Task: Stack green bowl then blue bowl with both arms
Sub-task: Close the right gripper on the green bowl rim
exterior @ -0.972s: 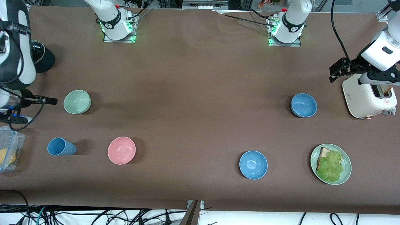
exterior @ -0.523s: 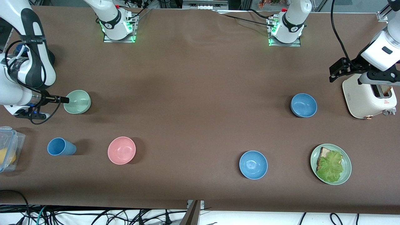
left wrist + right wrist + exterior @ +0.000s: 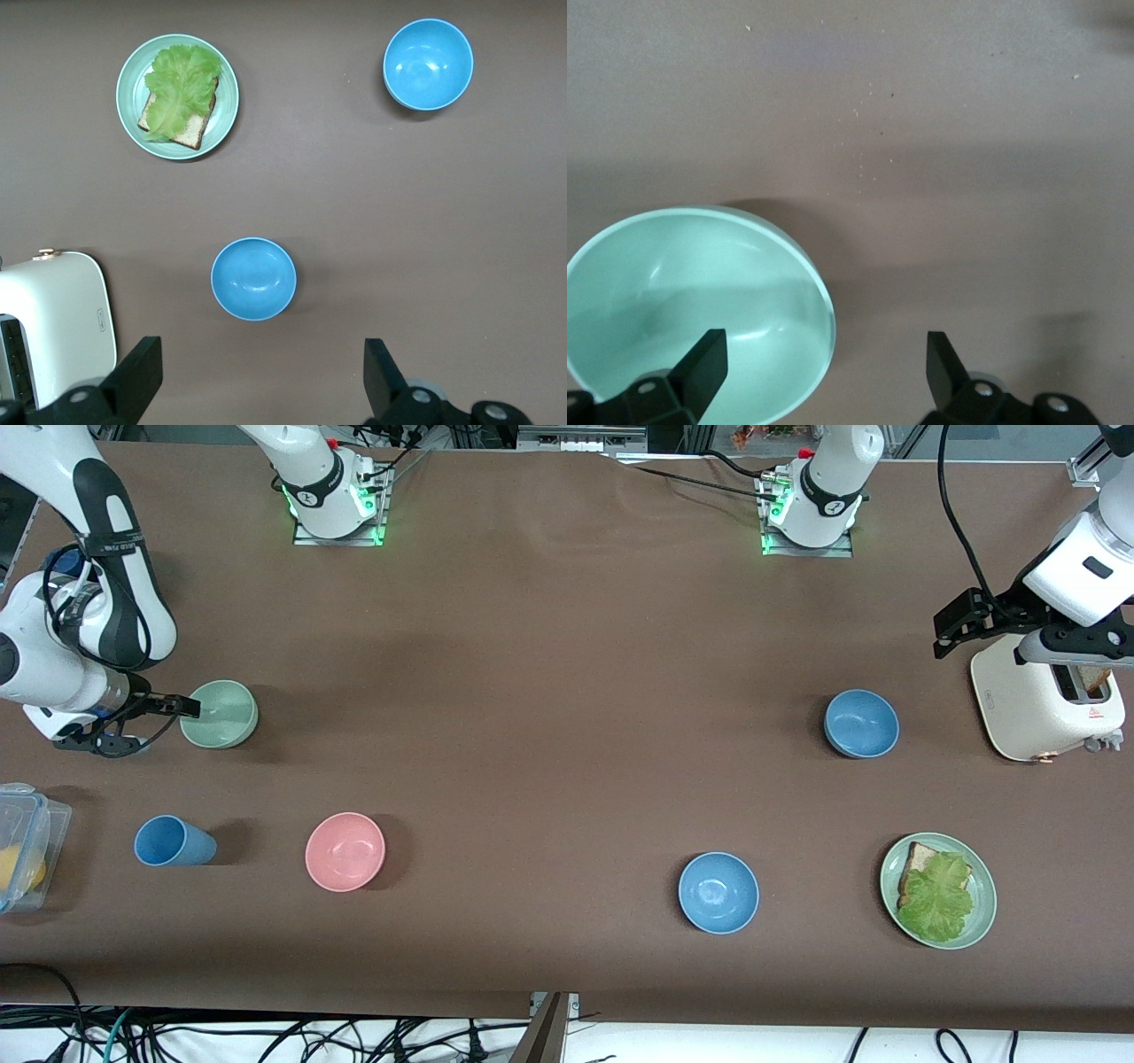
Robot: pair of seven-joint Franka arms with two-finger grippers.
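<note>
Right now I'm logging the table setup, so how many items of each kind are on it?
Bowls: 4 (green bowl, pink bowl, blue bowl, second blue bowl)
Cup: 1
Plate: 1
Toaster: 1
Plastic box: 1
Total: 8

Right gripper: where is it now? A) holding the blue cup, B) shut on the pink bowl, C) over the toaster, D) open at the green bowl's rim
D. The right gripper is open at the rim of the green bowl; the right wrist view shows one finger over the bowl's inside and the other outside its wall, not yet closed.
</note>
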